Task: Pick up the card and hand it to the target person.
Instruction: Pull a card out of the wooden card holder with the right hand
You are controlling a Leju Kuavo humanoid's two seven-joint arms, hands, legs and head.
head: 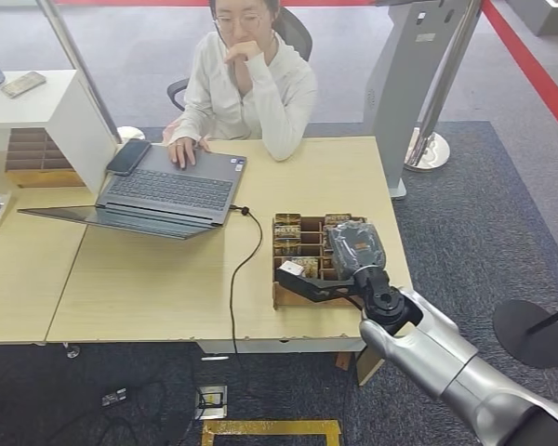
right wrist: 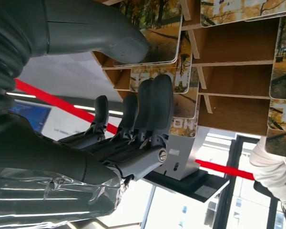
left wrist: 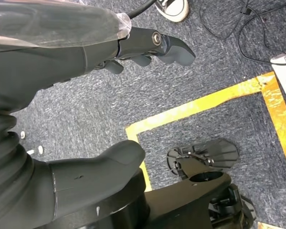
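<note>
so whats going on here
The robot's right hand reaches into a wooden divided box of picture cards on the desk, fingers on a card but nothing lifted clear yet. The left hand hangs open above the carpet. A person sits across at a laptop.

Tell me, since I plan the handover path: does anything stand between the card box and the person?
No. From the box to the person the path crosses clear desk; the black cable and the open laptop under the person's hand are off to the left. The right hand is at the box.
</note>
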